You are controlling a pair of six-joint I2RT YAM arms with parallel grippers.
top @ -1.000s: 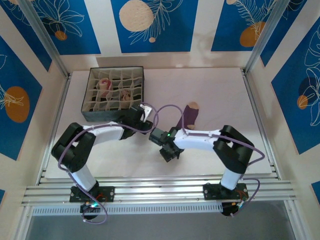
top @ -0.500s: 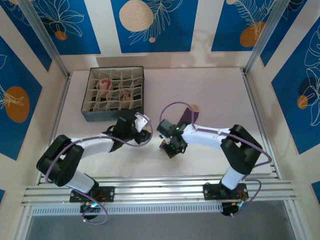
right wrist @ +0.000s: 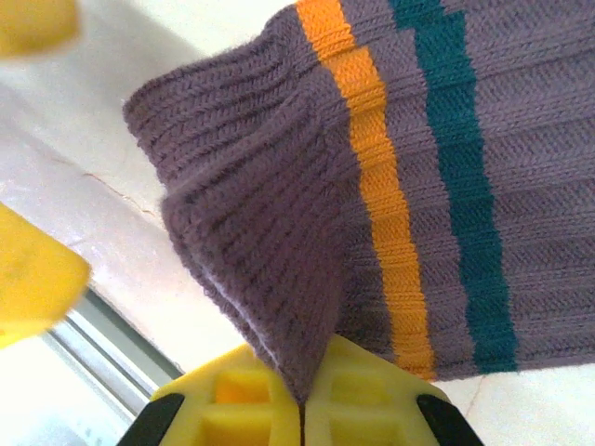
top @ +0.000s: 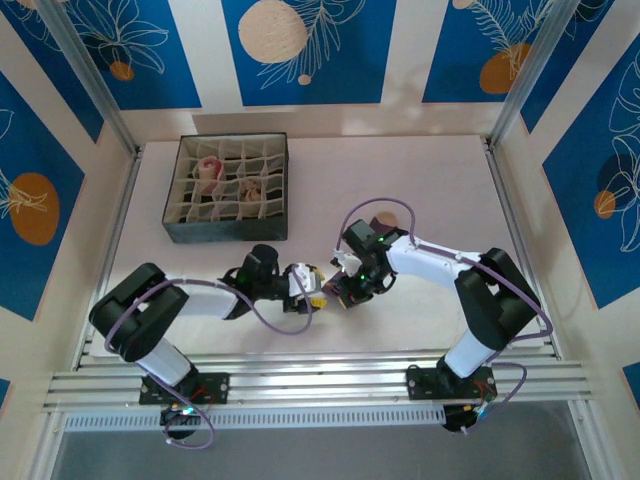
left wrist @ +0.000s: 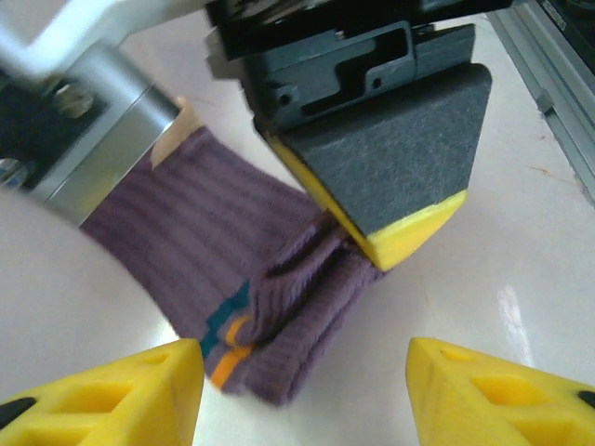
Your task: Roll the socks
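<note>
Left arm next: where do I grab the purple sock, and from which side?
Probably the purple sock's striped cuff, beside the fold the right gripper pinches. Bring the left gripper straight in from the cuff end: that edge is bunched up and faces its open jaws.

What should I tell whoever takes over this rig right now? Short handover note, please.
Right tool: shut, pinching the cuff of the purple sock.
Left tool: open, facing that cuff, holding nothing.
Purple sock lies on the table, centre front; two rolled socks sit in the divided box.
Done: those two. Left: roll the purple sock.
</note>
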